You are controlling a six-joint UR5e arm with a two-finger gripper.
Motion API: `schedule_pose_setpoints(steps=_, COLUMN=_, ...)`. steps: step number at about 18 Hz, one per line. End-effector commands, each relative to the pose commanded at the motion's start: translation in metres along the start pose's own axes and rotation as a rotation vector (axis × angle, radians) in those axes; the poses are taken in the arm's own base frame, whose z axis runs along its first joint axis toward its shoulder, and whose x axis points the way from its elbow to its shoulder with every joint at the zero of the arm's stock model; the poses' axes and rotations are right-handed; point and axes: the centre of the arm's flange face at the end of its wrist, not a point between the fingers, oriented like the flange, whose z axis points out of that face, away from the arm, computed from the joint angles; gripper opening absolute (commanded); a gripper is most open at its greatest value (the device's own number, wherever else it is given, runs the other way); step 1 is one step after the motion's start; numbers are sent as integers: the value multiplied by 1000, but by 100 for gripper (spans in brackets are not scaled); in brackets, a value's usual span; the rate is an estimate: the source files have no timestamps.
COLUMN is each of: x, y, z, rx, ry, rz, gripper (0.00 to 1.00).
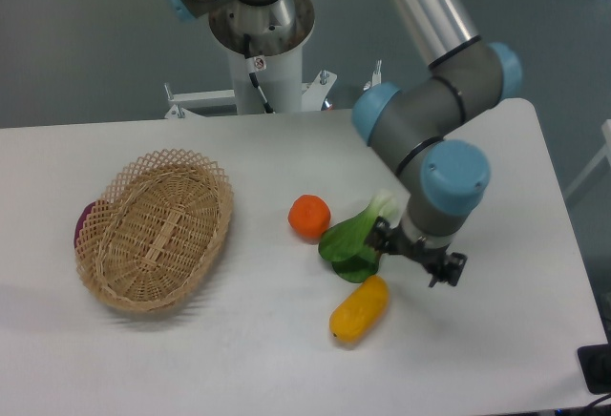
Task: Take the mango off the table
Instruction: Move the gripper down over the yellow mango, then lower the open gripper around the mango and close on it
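Observation:
The mango (pixel 359 309) is a smooth yellow-orange oval lying on the white table (pixel 286 359), just below the green leafy vegetable (pixel 355 241). My gripper (pixel 416 260) hangs above the table just right of and slightly above the mango's upper end, overlapping the right edge of the greens. Its two black fingers stand apart with nothing between them. It does not touch the mango.
A round orange (pixel 309 217) sits left of the greens. A woven wicker basket (pixel 157 228) lies at the left, with a purple thing (pixel 84 221) peeking from behind its left rim. The arm's base (pixel 258 34) stands behind the table's far edge.

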Motion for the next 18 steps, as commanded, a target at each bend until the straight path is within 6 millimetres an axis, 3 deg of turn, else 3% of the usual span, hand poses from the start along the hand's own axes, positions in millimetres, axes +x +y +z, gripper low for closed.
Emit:
schedule_pose_setpoints(steps=4, x=-2, y=-18, z=8, rx=34, ry=-34, rz=-18, gripper=100)
schedule_pose_setpoints(steps=18, x=21, y=-43, z=48, rx=4, ry=7, rz=0, gripper=100)
